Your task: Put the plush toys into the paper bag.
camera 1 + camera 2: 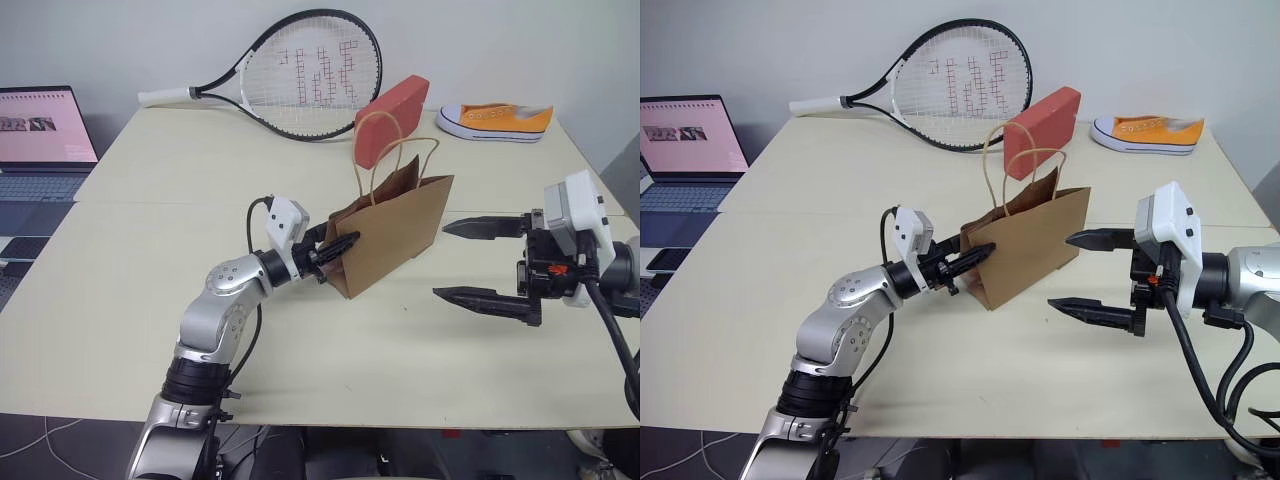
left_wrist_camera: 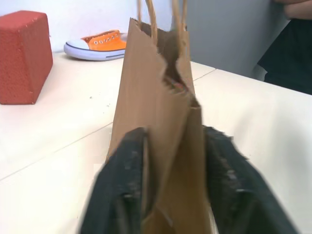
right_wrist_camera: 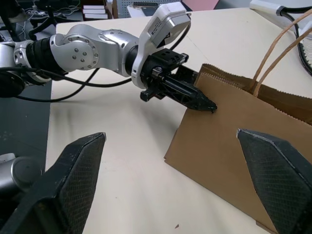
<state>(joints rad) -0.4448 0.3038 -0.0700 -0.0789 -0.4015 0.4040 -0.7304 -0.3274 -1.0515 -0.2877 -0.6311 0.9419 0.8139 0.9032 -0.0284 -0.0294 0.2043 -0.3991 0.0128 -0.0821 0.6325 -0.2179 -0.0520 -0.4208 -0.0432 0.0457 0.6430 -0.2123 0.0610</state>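
The brown paper bag [image 1: 395, 235] stands upright in the middle of the table [image 1: 150, 290], its two loop handles [image 1: 375, 150] sticking up. My left gripper [image 1: 345, 243] is closing on the bag's narrow left side, one black finger on each face of the side fold [image 2: 173, 134]. My right gripper [image 1: 440, 260] hovers open just right of the bag with nothing between its fingers [image 3: 170, 134]. The right wrist view also shows the left gripper [image 3: 207, 105] closing on the bag's edge. The plush toys are out of view.
At the back of the table lie a tennis racket [image 1: 300, 75], a red block [image 1: 392, 118] right behind the bag, and an orange sneaker [image 1: 495, 120]. A laptop [image 1: 40, 135] sits off the left edge. A person in dark clothes [image 2: 287, 44] stands beyond the table.
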